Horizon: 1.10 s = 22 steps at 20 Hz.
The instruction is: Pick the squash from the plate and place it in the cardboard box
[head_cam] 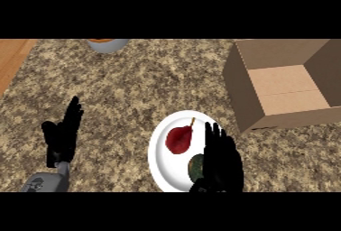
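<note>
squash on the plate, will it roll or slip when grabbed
The squash looks rounded, so it may roll on the smooth white plate if nudged. Its dark green skin suggests a hard rind, so it is probably stiff, not squashy. The right hand hides part of it, so its full shape is uncertain.

Two robot hands [63, 137] [223, 160], one plate [163, 168], one red pear [180, 139], one squash [195, 166], one cardboard box [240, 90], one bowl [108, 45]

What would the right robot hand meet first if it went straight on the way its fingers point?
The right robot hand would likely graze the cardboard box at its left wall; depth is unclear.
</note>
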Motion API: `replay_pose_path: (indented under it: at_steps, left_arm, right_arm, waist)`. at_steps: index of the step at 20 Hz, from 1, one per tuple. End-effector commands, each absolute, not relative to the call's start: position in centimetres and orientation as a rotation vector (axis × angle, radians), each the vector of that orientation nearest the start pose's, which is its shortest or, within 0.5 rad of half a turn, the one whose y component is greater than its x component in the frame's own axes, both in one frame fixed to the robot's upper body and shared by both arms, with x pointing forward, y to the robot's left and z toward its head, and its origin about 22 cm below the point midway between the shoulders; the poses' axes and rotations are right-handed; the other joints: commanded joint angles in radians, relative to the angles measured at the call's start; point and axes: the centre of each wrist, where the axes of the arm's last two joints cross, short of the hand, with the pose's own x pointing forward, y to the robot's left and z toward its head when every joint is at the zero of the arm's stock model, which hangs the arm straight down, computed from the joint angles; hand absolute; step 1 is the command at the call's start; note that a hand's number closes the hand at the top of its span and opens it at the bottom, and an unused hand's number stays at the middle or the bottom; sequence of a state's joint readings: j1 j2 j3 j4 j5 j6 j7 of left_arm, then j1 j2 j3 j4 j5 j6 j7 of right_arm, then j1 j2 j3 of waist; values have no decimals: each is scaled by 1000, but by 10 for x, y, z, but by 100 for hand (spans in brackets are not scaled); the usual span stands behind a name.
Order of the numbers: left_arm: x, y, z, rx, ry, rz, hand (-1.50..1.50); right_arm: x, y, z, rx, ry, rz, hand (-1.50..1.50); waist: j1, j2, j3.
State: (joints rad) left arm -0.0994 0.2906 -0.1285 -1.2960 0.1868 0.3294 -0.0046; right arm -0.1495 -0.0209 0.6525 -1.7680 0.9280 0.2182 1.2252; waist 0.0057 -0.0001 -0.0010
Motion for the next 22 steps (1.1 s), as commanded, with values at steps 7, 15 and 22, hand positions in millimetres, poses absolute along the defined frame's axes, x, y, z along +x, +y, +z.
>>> replay_pose_path:
  at_steps: [7, 15, 22]
  left_arm:
    - [258, 275, -39, 317, -1381, 49, 0]
    - [252, 274, -28, 301, -1378, 53, 0]
    - [263, 276, -31, 300, -1383, 58, 0]
  right_arm:
    - [216, -67, 56, -902, -611, 852, -150]
    - [222, -68, 39, -882, -620, 833, -150]
    - [229, -59, 45, -872, -634, 855, -150]
  waist:
    - [-2, 1, 0]
    - [1, -1, 1]
    - [-2, 0, 1]
